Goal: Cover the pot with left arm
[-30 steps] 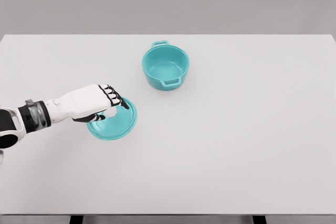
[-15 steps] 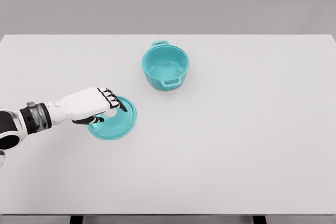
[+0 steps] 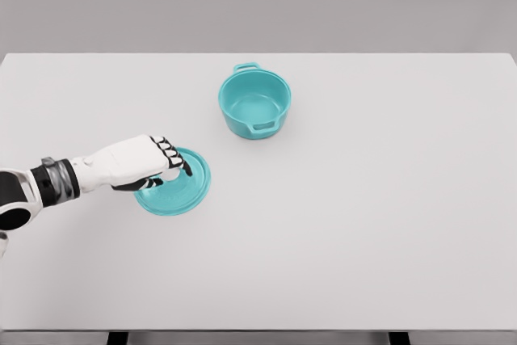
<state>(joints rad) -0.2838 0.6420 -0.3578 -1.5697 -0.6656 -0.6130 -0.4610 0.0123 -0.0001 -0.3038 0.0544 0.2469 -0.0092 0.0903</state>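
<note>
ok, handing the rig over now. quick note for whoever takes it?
Left hand: over the teal lid, fingers curled around its white knob; the lid looks about flat on the table, so lift is unconfirmed.
Right arm: not in view.
Pot: open and empty, up and to the right of the lid, clear of it.
Done: hand brought onto the lid knob.
Left: lift the lid, carry it over, set it on the pot.

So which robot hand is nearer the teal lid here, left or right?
Left. The left robot hand is over the teal lid, fingers curled at its white knob. The right robot hand is out of view, so its position can't be compared.
</note>
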